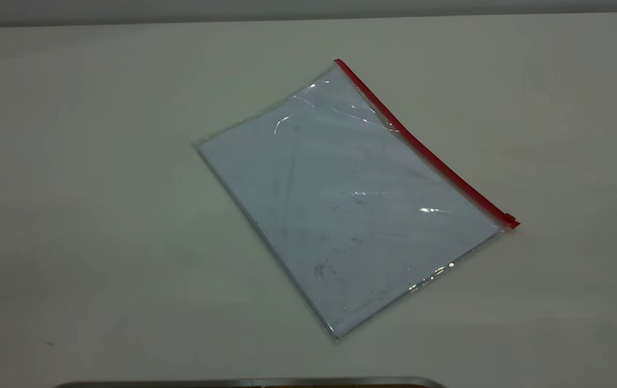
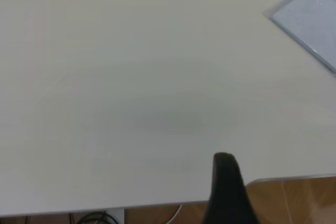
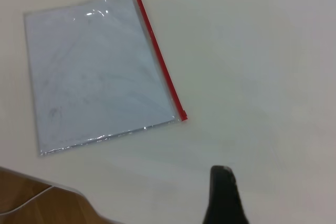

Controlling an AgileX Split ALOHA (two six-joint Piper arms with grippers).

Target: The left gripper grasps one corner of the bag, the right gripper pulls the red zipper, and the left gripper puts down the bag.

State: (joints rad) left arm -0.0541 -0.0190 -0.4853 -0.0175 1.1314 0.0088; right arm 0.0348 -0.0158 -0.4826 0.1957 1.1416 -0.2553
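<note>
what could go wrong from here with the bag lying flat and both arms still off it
1. The flat clear plastic bag lies flush on the white table, so the left pincer may slide over the corner rather than pinch it.
2. The small red slider tab sits at the strip's near end; the right pincer might miss it or drag the bag.

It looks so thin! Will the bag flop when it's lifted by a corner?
Probably: the bag is thin, wrinkled plastic lying flat, so it should droop. Its glossy surface may slide on the smooth table. It looks light.
</note>
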